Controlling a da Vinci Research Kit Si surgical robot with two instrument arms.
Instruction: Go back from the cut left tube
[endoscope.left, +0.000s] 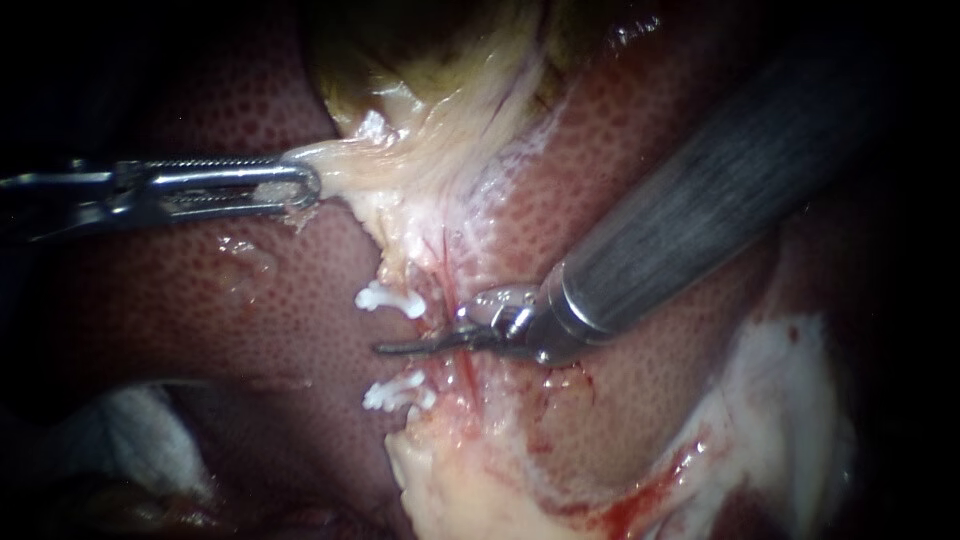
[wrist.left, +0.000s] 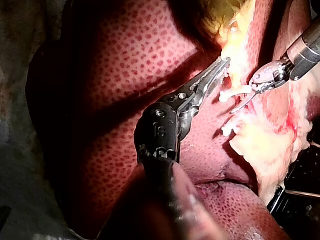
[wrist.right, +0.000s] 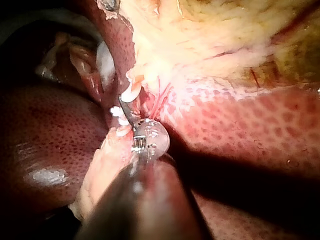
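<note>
Background: a dark red, finely speckled liver (endoscope.left: 230, 300) fills most of the endoscope view and goes black toward the frame's edges. A white gauze-like wad (endoscope.left: 150, 440) sits in the lower left corner.

Pale tissue: a yellow-white fibrous band of tissue (endoscope.left: 440, 140) runs from the upper centre down to the centre. A second whitish, blood-streaked mass (endoscope.left: 790, 400) lies at the lower right.

Left instrument: the slim silver left instrument (endoscope.left: 300, 185) (wrist.left: 225, 64) comes in from the left edge, across the upper left of the frame.

Left hand: its long, toothed, slotted jaws are clamped from two sides on a stretched end of the yellow-white band.

Right instrument: the thick grey-shafted right instrument (endoscope.left: 390, 347) (wrist.left: 235, 107) (wrist.right: 123, 102) slants from the upper right down to the centre.

Right hand: two thin, dark, curved blades lie pressed together with nothing between them, their tip pointing toward the frame's left.

Cut left tube: the cut left tube (endoscope.left: 428, 300) lies just left of centre. It is parted into two clipped ends, and its own wall is hard to tell from the pale tissue around it.

Clips: the upper white clip (endoscope.left: 390, 300) and the lower white clip (endoscope.left: 398, 392) stand apart, one above the other. The blade tip lies in the gap between them.

Red streak: a thin red line (endoscope.left: 465, 375) runs downward just beside the blades.

Blood: small red smears (endoscope.left: 650, 490) mark the pale tissue near the bottom edge.
</note>
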